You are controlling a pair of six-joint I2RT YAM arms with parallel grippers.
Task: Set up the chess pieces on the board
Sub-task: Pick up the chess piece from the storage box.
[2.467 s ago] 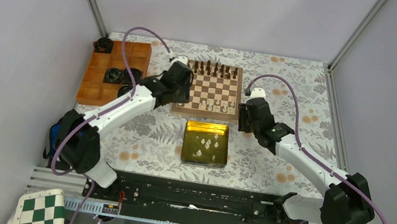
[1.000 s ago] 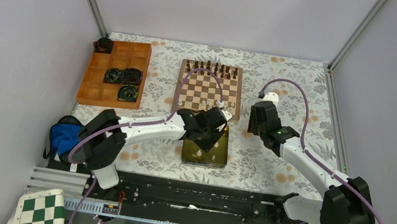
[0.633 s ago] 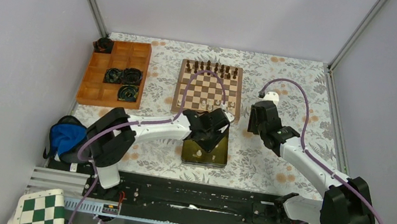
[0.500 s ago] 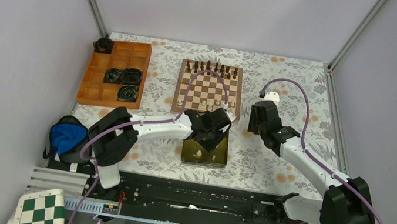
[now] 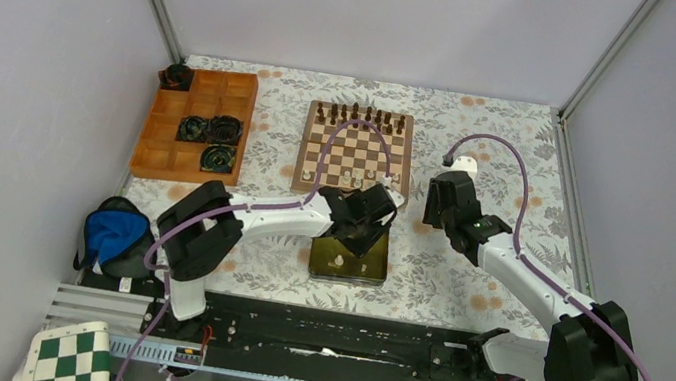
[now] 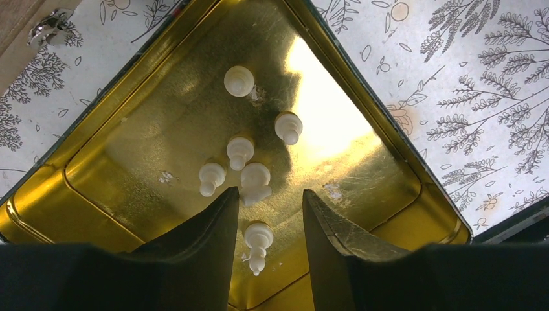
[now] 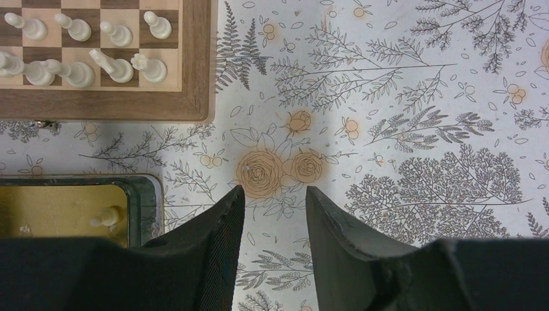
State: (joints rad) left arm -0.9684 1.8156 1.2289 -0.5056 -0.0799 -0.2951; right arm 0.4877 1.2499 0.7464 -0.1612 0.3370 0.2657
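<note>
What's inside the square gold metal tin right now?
Six tiny cream-white chess pieces lie loose in the square gold metal tin. Its near corner is covered by the open jaws of the left gripper, so more could hide there.

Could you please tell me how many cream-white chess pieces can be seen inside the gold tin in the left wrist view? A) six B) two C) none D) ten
A: the left wrist view shows six chess pieces scattered on the floor of the gold tin, one of them lying between the fingers of the open left gripper.
</note>
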